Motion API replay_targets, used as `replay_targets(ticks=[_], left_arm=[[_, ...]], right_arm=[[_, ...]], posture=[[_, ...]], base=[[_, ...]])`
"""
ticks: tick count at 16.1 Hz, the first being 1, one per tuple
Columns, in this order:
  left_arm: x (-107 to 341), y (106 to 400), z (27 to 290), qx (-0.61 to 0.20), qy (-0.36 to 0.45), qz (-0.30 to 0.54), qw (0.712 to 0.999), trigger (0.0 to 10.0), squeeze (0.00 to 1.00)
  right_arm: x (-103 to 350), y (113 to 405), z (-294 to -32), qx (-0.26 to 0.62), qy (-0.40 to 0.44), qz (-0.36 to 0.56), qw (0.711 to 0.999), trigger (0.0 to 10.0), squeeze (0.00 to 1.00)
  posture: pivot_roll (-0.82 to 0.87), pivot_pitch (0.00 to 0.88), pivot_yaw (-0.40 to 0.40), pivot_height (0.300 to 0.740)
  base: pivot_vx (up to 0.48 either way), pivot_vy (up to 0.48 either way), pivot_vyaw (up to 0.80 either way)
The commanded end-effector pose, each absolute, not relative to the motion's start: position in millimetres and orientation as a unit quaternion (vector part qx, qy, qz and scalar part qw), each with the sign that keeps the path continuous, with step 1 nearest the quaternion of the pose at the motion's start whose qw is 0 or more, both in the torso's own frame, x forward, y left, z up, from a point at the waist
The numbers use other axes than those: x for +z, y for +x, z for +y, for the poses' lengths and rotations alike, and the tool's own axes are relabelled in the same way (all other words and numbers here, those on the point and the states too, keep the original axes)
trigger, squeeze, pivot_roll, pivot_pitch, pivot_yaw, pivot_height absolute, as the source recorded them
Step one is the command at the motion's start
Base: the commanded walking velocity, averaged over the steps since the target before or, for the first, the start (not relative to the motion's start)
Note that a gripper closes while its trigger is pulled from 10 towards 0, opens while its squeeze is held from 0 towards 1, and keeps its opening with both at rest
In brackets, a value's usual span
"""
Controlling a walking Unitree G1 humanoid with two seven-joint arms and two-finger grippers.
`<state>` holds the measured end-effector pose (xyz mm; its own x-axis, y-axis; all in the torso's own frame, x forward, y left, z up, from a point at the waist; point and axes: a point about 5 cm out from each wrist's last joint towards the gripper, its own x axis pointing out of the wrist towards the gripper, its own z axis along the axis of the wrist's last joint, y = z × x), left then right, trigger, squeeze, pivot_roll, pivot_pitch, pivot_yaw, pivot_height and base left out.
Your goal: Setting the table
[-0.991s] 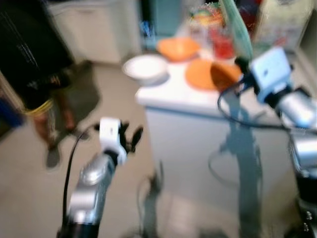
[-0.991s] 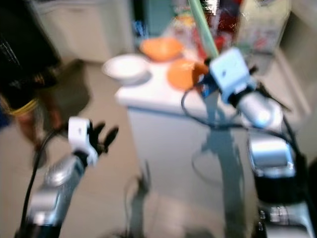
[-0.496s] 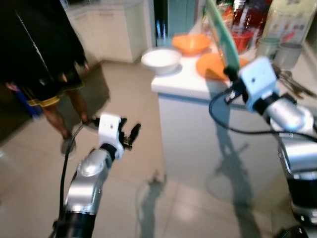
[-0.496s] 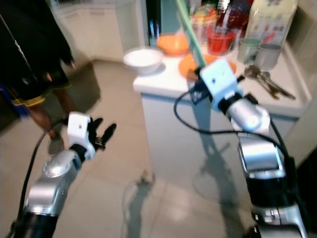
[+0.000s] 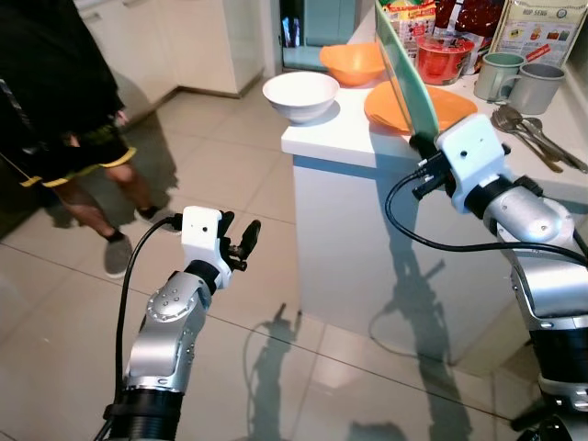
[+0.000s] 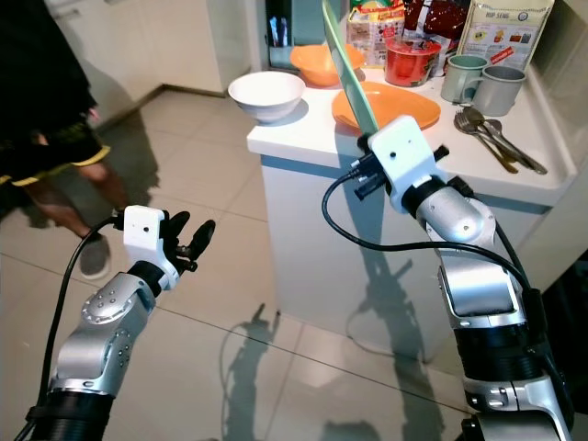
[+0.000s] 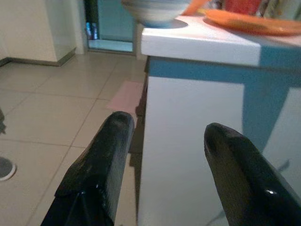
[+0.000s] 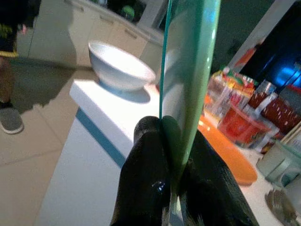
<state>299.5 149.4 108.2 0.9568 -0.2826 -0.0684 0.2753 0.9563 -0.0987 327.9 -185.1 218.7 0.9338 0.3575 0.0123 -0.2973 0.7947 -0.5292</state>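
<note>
Green plate (image 8: 188, 70) in right end effector (image 8: 174, 155), counter (image 5: 340, 138) slightly farther than before.

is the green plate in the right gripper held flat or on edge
On edge: the green plate stands upright, its rim pinched in the right gripper beside the counter.

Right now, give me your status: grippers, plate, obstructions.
Right gripper shut on green plate, held edge-up over counter. Left gripper open, empty, out beside counter. Person standing at left.
</note>
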Motion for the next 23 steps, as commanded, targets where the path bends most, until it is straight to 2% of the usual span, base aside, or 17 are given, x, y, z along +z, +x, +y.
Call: replay_targets(ticks=[1,7,8,11,13,14,23], left_arm=[[104.1,298.2,158.3,-0.115,-0.055,0.044,0.991,10.0,0.0],[106.1,302.2,145.6,-0.141,-0.057,0.034,0.988,10.0,0.0],[107.7,305.1,141.1,-0.151,-0.036,0.03,0.987,10.0,0.0],[110.1,305.8,131.9,-0.172,-0.018,0.015,0.985,10.0,0.0],[109.7,307.2,132.1,-0.166,-0.017,0.015,0.986,10.0,0.0],[109.4,309.4,135.5,-0.151,-0.045,0.019,0.987,10.0,0.0],[111.2,312.2,134.8,-0.155,-0.043,0.007,0.987,10.0,0.0]], right_arm=[[229.3,330.6,-183.3,0.172,-0.264,-0.084,0.945,10.0,0.0],[226.8,334.6,-183.7,0.175,-0.265,-0.079,0.945,10.0,0.0],[226.6,334.4,-185.1,0.175,-0.268,-0.077,0.944,10.0,0.0],[224.5,334.1,-187.1,0.175,-0.275,-0.071,0.943,10.0,0.0],[222.5,335.0,-189.0,0.173,-0.272,-0.067,0.944,10.0,0.0],[221.8,335.6,-189.6,0.172,-0.272,-0.065,0.945,10.0,0.0],[225.7,337.0,-193.7,0.168,-0.274,-0.069,0.944,10.0,0.0]], posture=[[0.02,0.0,0.031,0.74],[-0.01,0.0,0.031,0.74],[-0.01,0.0,0.031,0.74],[-0.03,0.0,0.037,0.74],[-0.03,0.0,0.042,0.74],[-0.02,0.0,0.043,0.74],[-0.02,0.0,0.045,0.74]], base=[[0.0,0.0,0.0],[0.0,0.0,0.0],[0.0,0.0,0.0],[0.0,-0.451,0.0],[0.0,-0.48,0.0],[0.0,0.0,0.0],[-0.053,0.0,0.0]])
